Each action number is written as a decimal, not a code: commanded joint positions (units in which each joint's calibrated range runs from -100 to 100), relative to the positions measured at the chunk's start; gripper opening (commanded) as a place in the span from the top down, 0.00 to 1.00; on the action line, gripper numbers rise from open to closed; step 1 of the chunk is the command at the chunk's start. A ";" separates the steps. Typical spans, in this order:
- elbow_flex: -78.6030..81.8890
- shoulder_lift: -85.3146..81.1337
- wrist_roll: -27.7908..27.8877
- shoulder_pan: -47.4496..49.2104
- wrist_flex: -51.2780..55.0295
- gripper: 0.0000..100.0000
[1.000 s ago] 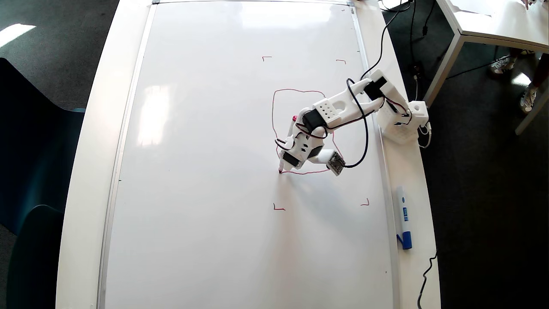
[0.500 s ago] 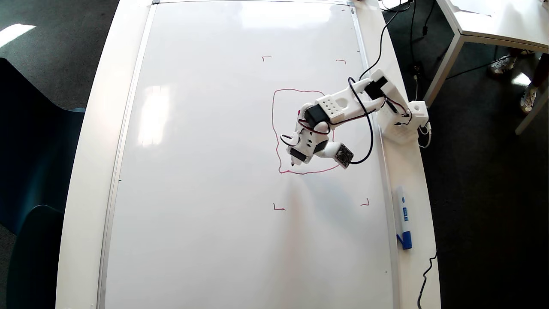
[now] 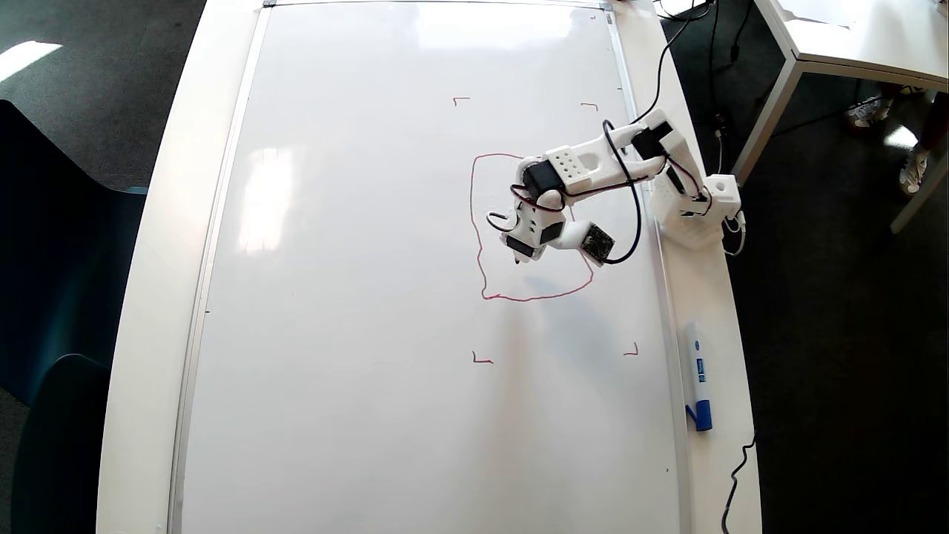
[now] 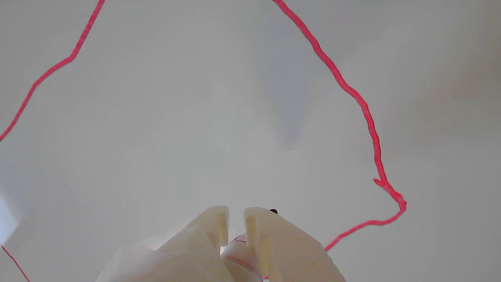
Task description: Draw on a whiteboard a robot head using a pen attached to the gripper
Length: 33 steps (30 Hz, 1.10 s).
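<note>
Our end effector (image 3: pixel 519 252), right of frame centre, clamps the light, stiff pen (image 3: pixel 515 259) mid-barrel, and we judge the glossy whiteboard (image 3: pixel 356 259) slippery.

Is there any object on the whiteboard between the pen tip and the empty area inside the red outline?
Nothing visible. The pen already sits inside the robot head outline, and the whiteboard there is bare.
</note>
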<state>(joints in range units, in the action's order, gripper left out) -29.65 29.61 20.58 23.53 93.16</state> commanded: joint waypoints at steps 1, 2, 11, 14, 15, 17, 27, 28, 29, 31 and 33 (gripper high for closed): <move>0.37 -4.16 0.44 -0.44 -0.02 0.99; 0.55 -3.90 0.44 -0.14 -0.02 0.99; 1.10 -3.48 0.22 0.01 -4.02 0.99; 0.28 -0.97 0.17 0.15 -4.02 0.99; 0.28 -0.30 0.17 0.15 -4.02 0.99; 0.19 1.30 0.17 0.23 -4.11 0.99; 1.01 2.64 0.22 -0.07 -8.45 0.99; 1.10 2.64 0.22 -0.07 -8.36 0.99; 1.19 2.64 0.22 -0.07 -8.36 0.99; 1.19 2.64 0.44 -0.36 -8.45 0.99; 1.19 2.64 0.49 -0.58 -8.36 0.99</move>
<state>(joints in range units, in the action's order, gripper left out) -28.37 32.74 20.58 23.68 84.97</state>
